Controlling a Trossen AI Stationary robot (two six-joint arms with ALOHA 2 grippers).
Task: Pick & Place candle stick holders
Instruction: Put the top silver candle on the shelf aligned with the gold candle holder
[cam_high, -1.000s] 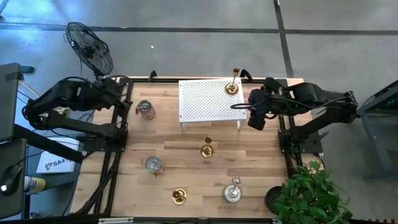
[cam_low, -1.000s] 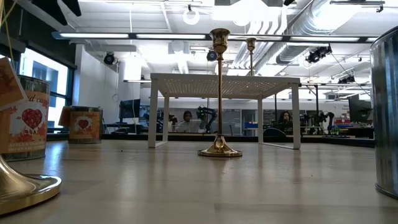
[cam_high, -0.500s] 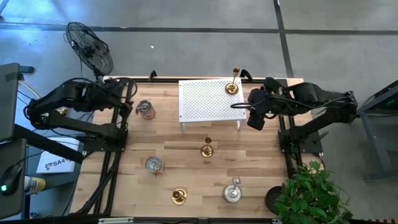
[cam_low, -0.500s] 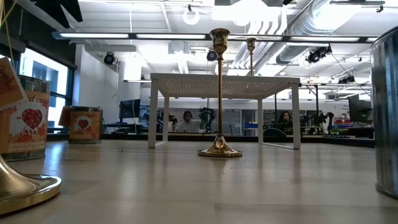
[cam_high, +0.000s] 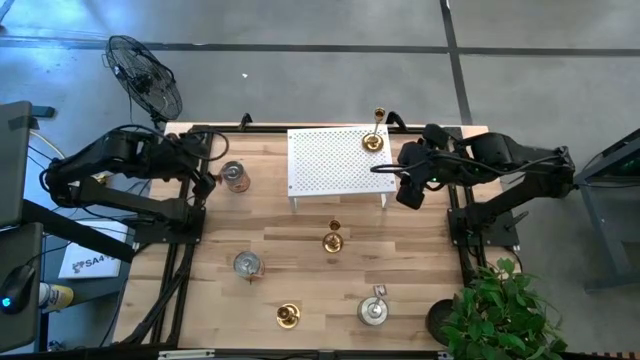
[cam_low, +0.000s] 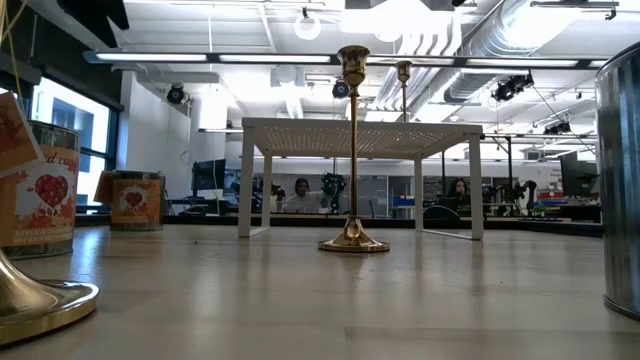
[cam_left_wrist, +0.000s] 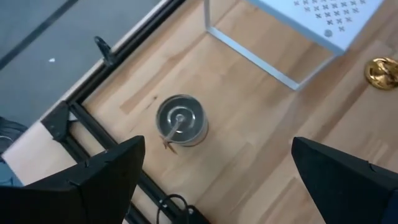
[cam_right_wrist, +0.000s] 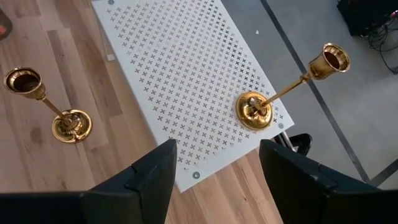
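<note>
A squat silvery holder (cam_high: 234, 177) (cam_left_wrist: 181, 119) stands on its base at the table's far left. My left gripper (cam_high: 208, 176) (cam_left_wrist: 217, 186) hovers open above and just left of it. A gold candlestick (cam_high: 373, 140) (cam_right_wrist: 255, 111) stands on the white rack (cam_high: 335, 160). My right gripper (cam_high: 408, 193) (cam_right_wrist: 214, 180) hangs open off the rack's right end, with nothing between its fingers. A second gold candlestick (cam_high: 333, 240) (cam_low: 352, 150) stands on the wood near the table's middle. A third gold candlestick (cam_high: 288, 316) and two more squat holders (cam_high: 248, 265) (cam_high: 373, 310) stand nearer the front.
The white perforated rack (cam_right_wrist: 186, 74) stands on thin legs at the table's far middle. A fan (cam_high: 145, 75) stands off the far left corner and a potted plant (cam_high: 500, 310) at the near right corner. Bare wood (cam_high: 420, 260) lies between the rack and the front holders.
My left gripper has rolled a little at the wrist and edged toward the squat holder at the far left, staying open. The holders and candlesticks have kept their places.
</note>
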